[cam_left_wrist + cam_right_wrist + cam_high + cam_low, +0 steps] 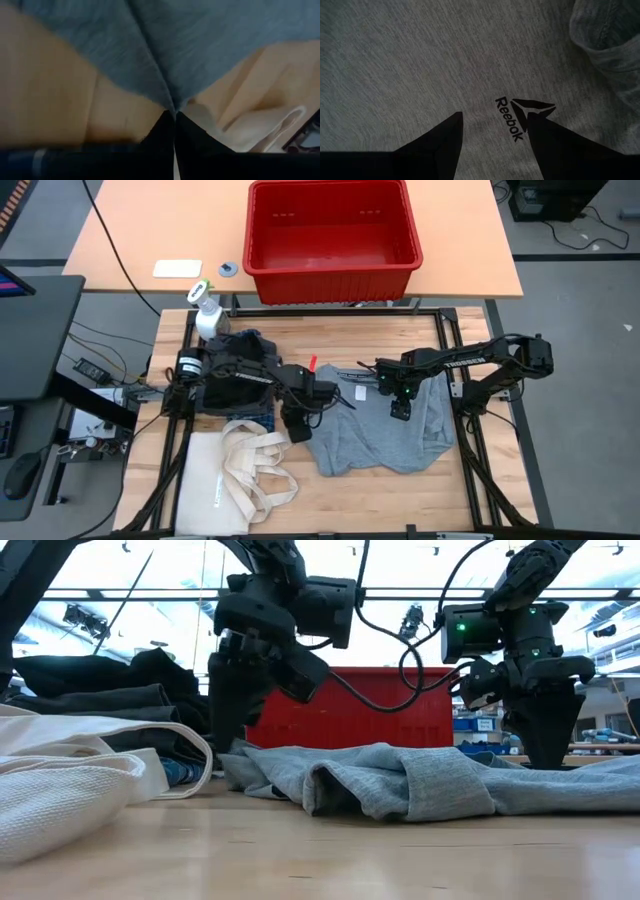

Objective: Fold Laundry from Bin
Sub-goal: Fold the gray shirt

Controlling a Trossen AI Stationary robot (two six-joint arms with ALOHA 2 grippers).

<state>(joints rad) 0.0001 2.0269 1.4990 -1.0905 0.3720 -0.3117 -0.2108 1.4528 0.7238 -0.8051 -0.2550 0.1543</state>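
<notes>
- The light grey garment (385, 428) lies spread on the table (480, 500), at 6 o'clock from the empty red bin (332, 235).
- The left gripper (299, 425) pinches its 9 o'clock edge, fingers clenched.
- The right gripper (492, 137) hovers spread above the middle, nearer the 3 o'clock side.

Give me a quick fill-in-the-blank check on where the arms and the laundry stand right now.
1. The red bin at the far end of the table looks ____.
2. The left pincer is shut on the edge of the grey ____.
3. The logo on the grey shirt between the right pincer's open fingers reads ____.
4. The cream tote bag lies on the robot's ____ side of the table.

Missing words: empty; shirt; Reebok; left
</notes>
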